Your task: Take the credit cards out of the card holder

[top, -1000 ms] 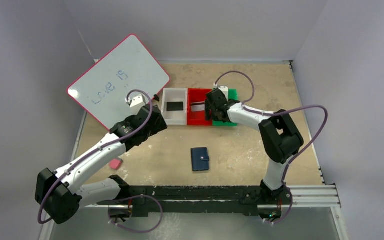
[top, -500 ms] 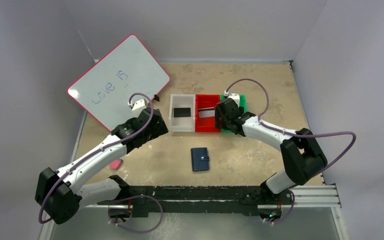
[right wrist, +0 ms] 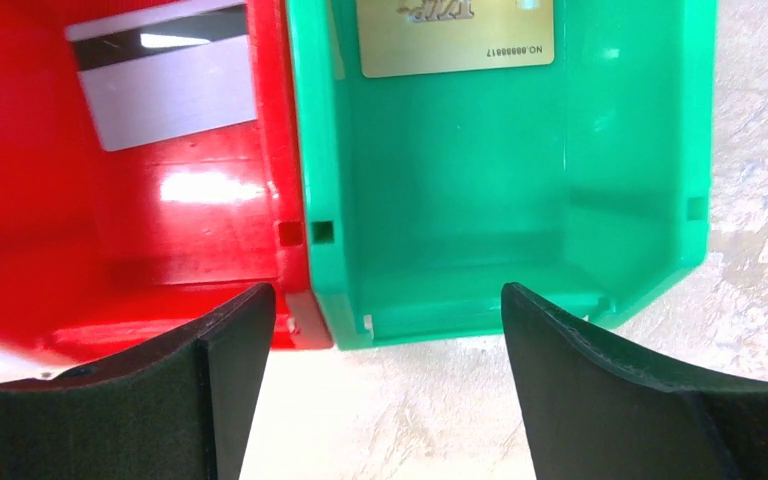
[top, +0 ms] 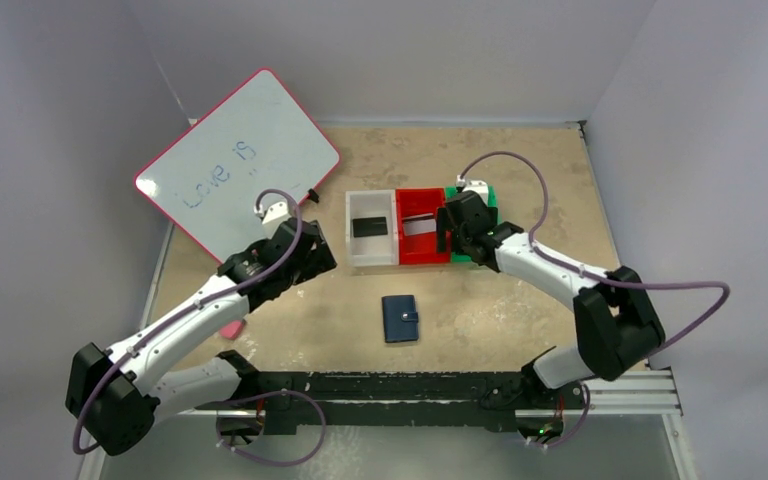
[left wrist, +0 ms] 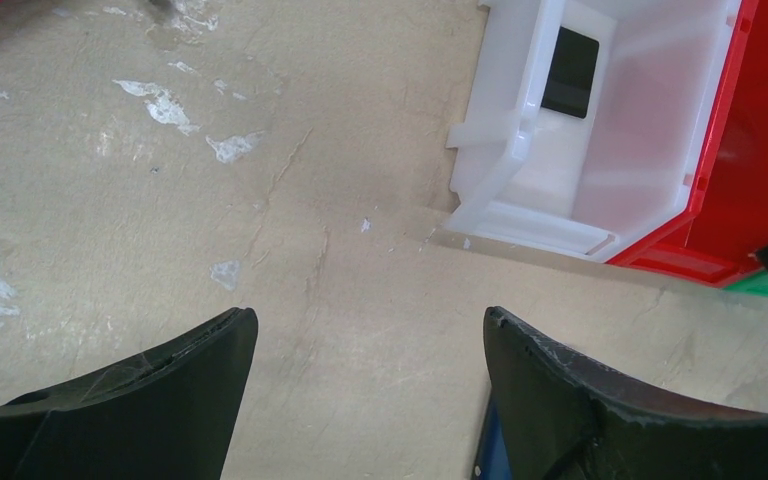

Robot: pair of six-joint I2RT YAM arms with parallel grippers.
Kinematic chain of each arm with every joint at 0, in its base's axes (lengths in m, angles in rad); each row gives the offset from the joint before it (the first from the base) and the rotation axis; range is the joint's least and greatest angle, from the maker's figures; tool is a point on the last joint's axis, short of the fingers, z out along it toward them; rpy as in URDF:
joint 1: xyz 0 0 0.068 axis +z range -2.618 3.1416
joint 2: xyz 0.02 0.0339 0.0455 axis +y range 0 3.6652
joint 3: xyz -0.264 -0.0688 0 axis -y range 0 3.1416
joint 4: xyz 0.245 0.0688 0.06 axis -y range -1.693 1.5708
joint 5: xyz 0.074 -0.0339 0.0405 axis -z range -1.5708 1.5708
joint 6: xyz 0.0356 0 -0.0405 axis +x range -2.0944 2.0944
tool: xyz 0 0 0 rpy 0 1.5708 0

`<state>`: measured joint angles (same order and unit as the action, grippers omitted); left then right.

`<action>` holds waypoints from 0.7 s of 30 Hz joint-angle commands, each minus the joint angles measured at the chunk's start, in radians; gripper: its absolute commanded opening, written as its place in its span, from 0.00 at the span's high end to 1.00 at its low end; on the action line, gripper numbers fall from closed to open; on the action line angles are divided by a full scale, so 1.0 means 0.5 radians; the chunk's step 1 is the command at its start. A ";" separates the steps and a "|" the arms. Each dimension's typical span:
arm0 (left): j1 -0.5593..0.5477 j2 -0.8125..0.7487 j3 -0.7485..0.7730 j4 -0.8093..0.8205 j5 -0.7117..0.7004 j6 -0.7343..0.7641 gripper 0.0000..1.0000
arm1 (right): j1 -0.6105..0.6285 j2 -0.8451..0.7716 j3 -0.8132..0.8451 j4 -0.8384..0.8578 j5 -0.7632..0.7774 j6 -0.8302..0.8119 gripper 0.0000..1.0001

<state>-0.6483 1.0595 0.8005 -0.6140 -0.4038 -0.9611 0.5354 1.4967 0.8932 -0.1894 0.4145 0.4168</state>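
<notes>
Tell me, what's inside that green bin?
One gold card lies flat at the far end of the green bin; the rest is bare. From overhead, the right claw covers most of the bin.

You're looking at two arms of the same build: white shells on the long links, chunky black housings at the joints. A thin mauve cable loops loosely along each arm, from the base up to the wrist. Each wrist carries a small white block on top. The left gripper (top: 312,252) and right gripper (top: 447,228) are black. Their fingers (left wrist: 140,400) are broad, matte black blades with curved inner edges, lightly scuffed. Both bases sit on a black plate with a silver rail along the table's near edge.
</notes>
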 commanded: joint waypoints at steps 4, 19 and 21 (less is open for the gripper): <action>0.007 -0.142 -0.091 0.080 -0.088 -0.144 0.10 | -0.004 -0.457 0.027 -0.158 -0.183 0.157 0.12; 0.008 -0.257 -0.333 0.181 -0.213 -0.395 0.02 | 0.849 -0.480 -0.103 -0.387 -0.174 1.130 0.35; 0.008 -0.272 -0.316 0.174 -0.210 -0.376 0.03 | 0.980 -0.337 -0.011 -0.532 -0.030 1.264 0.40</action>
<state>-0.6483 0.9333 0.6342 -0.5648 -0.4801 -1.1412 0.9272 1.2304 0.7860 -0.3244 0.2436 0.8772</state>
